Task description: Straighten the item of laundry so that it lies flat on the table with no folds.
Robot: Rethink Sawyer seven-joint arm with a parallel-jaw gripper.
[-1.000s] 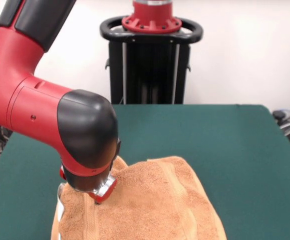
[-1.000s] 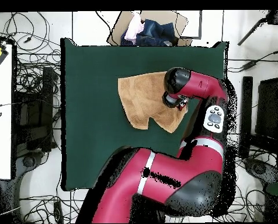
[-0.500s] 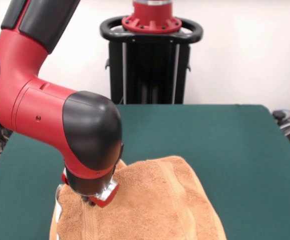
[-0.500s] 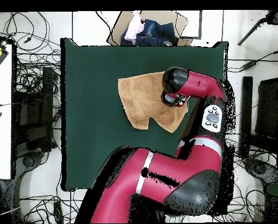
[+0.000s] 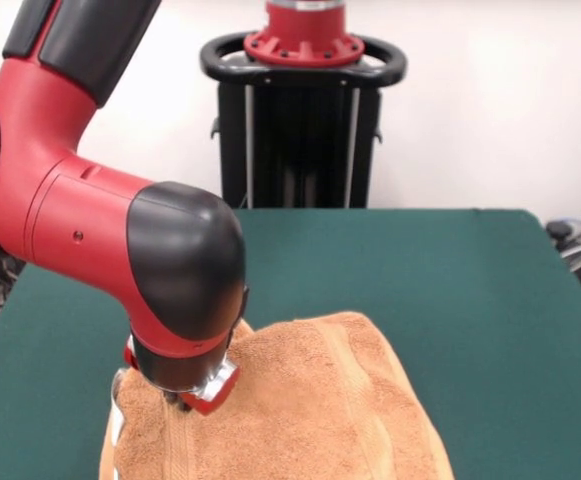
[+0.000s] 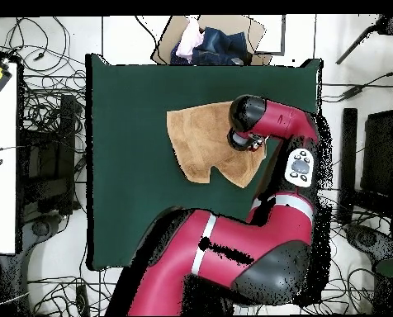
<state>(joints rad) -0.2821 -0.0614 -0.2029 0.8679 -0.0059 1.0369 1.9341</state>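
The item of laundry is an orange-tan towel lying rumpled on the green table, with flat woven bands near its sides. Its lower part runs out of the front view. From overhead the item of laundry has an irregular outline with a notch on its near edge, on the right half of the table. My gripper points down and touches the towel's left part close to its edge. The thick black and red wrist covers it from above, so its state does not show.
An open cardboard box with clothes stands just beyond the table's far edge in the overhead view. A white bench runs along the left, and cables lie on the floor around the table. The red arm spans the table's lower right part.
The wrist has shifted slightly and sunk a little onto the towel over the last second. Since half a second ago almost nothing has moved. The towel's shape is unchanged.
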